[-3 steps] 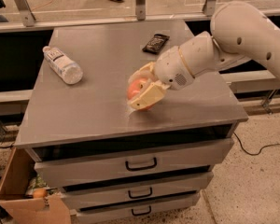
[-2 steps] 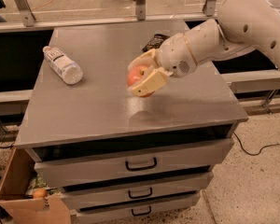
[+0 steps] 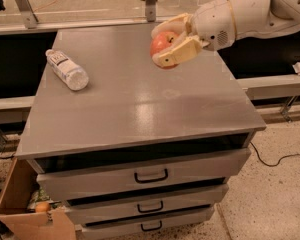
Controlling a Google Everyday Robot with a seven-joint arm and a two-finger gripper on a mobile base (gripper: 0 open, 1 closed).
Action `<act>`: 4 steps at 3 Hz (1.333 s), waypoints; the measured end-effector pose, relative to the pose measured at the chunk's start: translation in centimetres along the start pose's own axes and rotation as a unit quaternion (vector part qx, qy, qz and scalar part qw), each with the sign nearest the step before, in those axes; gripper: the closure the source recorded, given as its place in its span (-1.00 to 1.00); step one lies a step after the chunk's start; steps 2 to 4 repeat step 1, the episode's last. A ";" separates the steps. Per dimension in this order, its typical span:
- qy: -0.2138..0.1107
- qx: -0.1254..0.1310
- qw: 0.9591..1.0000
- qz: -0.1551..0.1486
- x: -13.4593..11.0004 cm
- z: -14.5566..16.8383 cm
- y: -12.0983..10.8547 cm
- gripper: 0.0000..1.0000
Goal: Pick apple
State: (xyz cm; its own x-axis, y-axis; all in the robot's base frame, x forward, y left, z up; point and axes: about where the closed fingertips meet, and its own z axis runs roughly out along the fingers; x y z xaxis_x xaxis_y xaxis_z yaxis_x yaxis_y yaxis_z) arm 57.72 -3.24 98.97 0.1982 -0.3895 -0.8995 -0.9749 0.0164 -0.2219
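The apple [image 3: 160, 43] is round and red-orange, and it sits between the two cream fingers of my gripper [image 3: 166, 42]. The gripper is shut on it and holds it in the air above the far right part of the grey cabinet top [image 3: 140, 99]. One finger [image 3: 182, 52] runs under the apple's near side and the other [image 3: 171, 25] curves over its far side. The white arm [image 3: 250, 11] comes in from the upper right.
A clear plastic water bottle [image 3: 66, 69] lies on its side at the left of the cabinet top. The cabinet has three drawers [image 3: 150, 175] with dark handles. A cardboard box [image 3: 25, 209] with a small orange fruit [image 3: 42, 207] stands on the floor at lower left.
My gripper has lifted the apple off the cabinet top and carried it up and toward the far right. The dark object at the back of the top no longer shows.
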 end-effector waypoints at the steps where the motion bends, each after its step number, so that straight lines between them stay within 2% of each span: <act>1: 0.000 0.000 1.000 0.000 0.0 0.0 0.0 1.00; 4: 0.000 0.000 1.000 0.000 0.0 0.0 0.0 1.00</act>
